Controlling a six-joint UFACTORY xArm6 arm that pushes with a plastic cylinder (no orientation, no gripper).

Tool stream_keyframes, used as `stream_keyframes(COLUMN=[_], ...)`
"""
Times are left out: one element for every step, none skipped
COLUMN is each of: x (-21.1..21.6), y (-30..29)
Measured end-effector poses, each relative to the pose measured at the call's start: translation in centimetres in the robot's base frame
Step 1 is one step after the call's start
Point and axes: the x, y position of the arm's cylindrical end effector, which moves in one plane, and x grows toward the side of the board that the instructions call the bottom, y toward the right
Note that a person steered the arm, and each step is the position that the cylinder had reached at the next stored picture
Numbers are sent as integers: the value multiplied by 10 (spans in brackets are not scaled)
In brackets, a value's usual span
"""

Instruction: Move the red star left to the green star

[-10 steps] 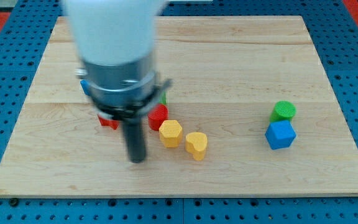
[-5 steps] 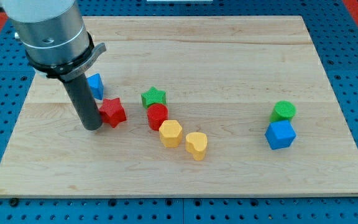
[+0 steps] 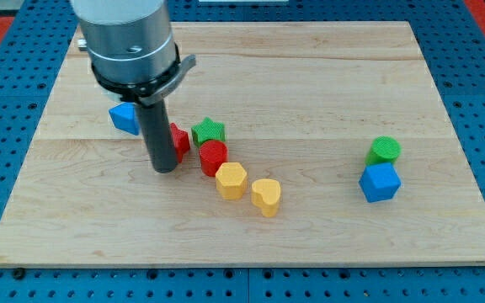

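Observation:
The red star lies just left of the green star, close to it or touching it, and is half hidden behind my rod. My tip rests on the board at the red star's lower left side, against it. A red cylinder sits just below the green star.
A blue block lies left of the rod. A yellow hexagon block and a yellow heart trail down to the right of the red cylinder. A green cylinder and a blue cube sit at the view's right.
My tip has moved right, pushing the red star right until it is next to the green star. The other blocks have not moved.

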Motion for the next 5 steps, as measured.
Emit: stream_keyframes(x=[49,106,124,124,116], y=[-7,58,128,200,201])
